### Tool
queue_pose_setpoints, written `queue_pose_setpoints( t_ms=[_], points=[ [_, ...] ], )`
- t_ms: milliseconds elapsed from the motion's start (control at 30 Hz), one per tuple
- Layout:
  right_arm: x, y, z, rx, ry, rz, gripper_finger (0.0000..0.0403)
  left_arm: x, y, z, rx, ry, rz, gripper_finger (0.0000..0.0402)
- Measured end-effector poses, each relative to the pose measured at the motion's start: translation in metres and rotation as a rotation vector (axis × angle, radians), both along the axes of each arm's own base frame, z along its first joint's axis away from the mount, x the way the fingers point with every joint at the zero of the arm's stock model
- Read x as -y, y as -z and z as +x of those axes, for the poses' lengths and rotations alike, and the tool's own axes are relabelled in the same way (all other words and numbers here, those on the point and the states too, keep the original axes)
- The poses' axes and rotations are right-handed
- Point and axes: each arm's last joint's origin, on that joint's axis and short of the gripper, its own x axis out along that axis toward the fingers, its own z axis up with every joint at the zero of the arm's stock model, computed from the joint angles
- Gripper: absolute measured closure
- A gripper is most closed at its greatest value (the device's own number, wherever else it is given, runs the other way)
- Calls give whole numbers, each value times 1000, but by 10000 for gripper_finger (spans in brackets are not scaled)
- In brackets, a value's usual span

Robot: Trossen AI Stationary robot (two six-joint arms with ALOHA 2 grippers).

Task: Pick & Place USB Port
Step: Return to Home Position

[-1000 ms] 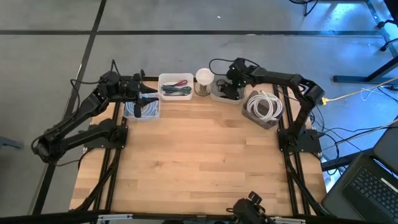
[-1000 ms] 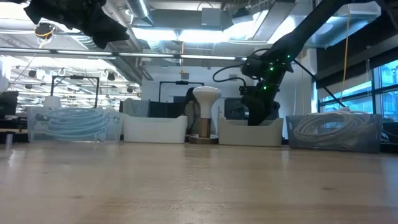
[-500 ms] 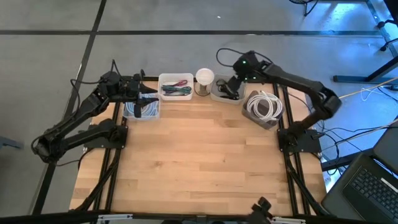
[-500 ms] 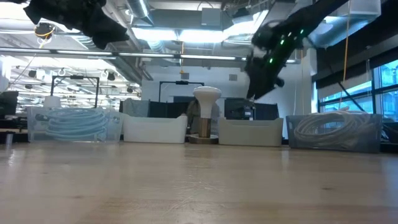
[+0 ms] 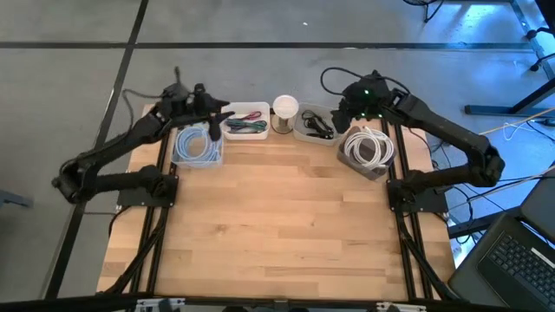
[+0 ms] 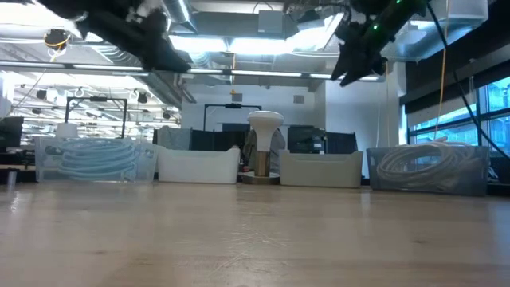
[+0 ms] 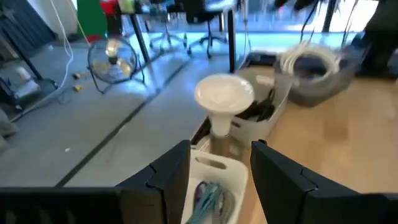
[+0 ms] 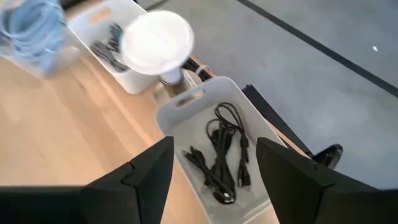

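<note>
A white bin of black cables (image 5: pixel 314 126) (image 8: pixel 219 154) stands at the table's far edge, to the right of a white mushroom-shaped lamp (image 5: pixel 284 108). My right gripper (image 5: pixel 342 116) (image 8: pixel 214 168) hangs open and empty high above this bin, a little to its right. To the lamp's left, a white bin of coloured cables (image 5: pixel 245 122) (image 7: pixel 208 193) rests on the table. My left gripper (image 5: pixel 216 121) (image 7: pixel 214 165) hovers open and empty at that bin's left end, pointing toward the lamp (image 7: pixel 224 99).
A clear bin of coiled blue cable (image 5: pixel 198 147) stands at the far left. A clear bin of coiled white cable (image 5: pixel 368 149) stands at the far right, under my right arm. The wooden tabletop (image 5: pixel 277 225) stretches bare toward the near edge.
My right gripper has risen out of the black-cable bin and swung toward the table's right, carrying nothing. My left gripper has moved from above the blue-cable bin toward the far edge and right, to the coloured-cable bin.
</note>
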Motion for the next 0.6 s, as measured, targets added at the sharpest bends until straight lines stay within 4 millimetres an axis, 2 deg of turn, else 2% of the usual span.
queue_pose_setpoints(
  t_ms=[133, 267, 500, 600],
  points=[
    [-9, -4, 1, 20, -24, -3, 171, -24, -2, 22, -100, -10, 22, 243],
    [-13, -2, 4, 4, -43, 7, 171, -45, 6, 47, -289, -34, 60, 244],
    [-17, 3, 1, -59, -7, 47, 171, -72, 14, 89, -583, -25, 69, 249],
    [-17, 4, 1, -65, -7, 52, 171, -80, 16, 100, -662, -2, 45, 252]
  ],
)
